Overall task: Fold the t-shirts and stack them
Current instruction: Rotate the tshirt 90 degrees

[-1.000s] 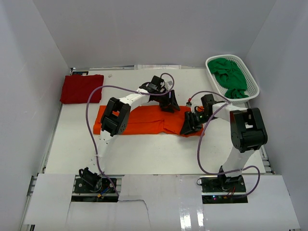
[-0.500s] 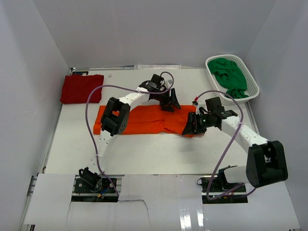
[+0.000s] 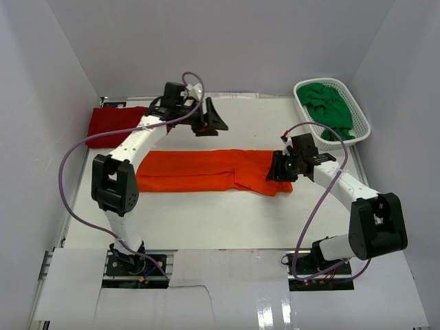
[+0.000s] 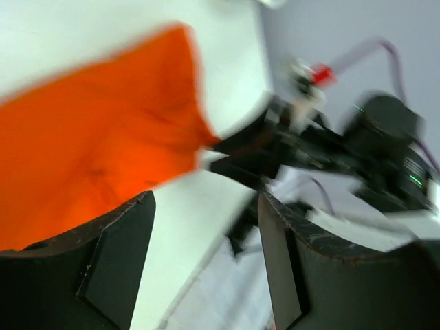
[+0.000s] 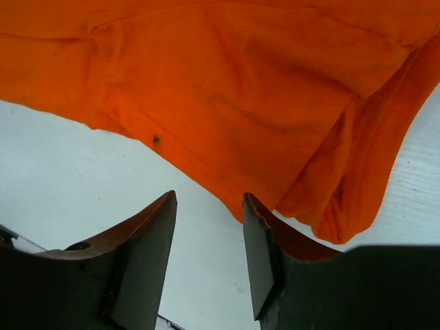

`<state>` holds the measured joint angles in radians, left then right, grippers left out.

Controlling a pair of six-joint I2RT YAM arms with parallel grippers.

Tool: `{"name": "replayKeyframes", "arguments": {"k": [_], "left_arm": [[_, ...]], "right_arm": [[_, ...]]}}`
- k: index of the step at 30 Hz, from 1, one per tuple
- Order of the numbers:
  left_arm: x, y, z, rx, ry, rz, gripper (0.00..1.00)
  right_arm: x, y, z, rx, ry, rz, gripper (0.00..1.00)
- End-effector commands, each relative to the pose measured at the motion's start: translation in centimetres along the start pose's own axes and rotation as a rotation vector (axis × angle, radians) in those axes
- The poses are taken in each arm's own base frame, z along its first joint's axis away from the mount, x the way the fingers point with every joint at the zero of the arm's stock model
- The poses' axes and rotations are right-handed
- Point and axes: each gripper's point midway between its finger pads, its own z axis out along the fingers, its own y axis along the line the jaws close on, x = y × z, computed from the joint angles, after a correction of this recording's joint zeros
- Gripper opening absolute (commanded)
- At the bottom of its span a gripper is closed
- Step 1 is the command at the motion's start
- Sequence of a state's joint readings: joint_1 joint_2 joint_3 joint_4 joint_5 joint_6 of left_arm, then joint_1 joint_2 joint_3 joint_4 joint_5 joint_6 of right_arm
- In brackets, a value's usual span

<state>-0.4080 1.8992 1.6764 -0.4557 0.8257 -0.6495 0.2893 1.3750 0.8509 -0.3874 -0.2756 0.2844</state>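
Lifted back off the orange t-shirt [image 3: 199, 172], the left gripper [image 3: 210, 122] hangs over the far side of the desk [image 3: 206, 216], jaws apart and empty. The right gripper [image 3: 280, 168] hovers at the shirt's right end, jaws apart above its hem. The shirt lies as a long folded strip across mid-desk.

Orange t-shirt [image 3: 206, 170] is plain bright orange, no print. The red t-shirt [image 3: 110, 127] is solid dark red, and the green t-shirt [image 3: 328, 110] is plain green in a white mesh basket [image 3: 366, 128]. White table [image 3: 206, 213]. The left arm [image 3: 137, 141] and right arm [image 3: 344, 185] are white with black joints.
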Motion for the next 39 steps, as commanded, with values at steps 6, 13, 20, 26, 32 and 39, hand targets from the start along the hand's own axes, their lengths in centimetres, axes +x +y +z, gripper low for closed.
{"name": "replayKeyframes", "arguments": {"k": [6, 13, 20, 26, 32, 39], "left_arm": [[1.4, 18.7, -11.4, -0.894, -0.119, 0.067, 0.74], [5.1, 24.4, -12.8, -0.993, -0.054, -0.032, 0.75], [5.6, 27.5, -13.0, -0.988, -0.041, -0.110, 0.81], [6.8, 29.4, -12.7, -0.969, -0.016, -0.183, 0.98], [7.5, 30.1, -13.1, -0.972, -0.015, -0.194, 0.98], [9.7, 30.9, -12.9, -0.975, 0.031, -0.248, 0.98]], "right_arm": [[-3.9, 1.3, 0.9, 0.073, -0.107, -0.072, 0.53], [-2.5, -0.1, 2.8, 0.139, -0.045, -0.057, 0.55], [-2.6, -0.8, 3.9, 0.183, -0.018, -0.067, 0.56], [-2.5, -1.4, 5.7, 0.197, 0.028, -0.070, 0.57], [-2.4, -1.7, 7.1, 0.196, 0.053, -0.073, 0.57], [-2.9, -2.9, 9.1, 0.229, 0.089, -0.072, 0.57]]}}
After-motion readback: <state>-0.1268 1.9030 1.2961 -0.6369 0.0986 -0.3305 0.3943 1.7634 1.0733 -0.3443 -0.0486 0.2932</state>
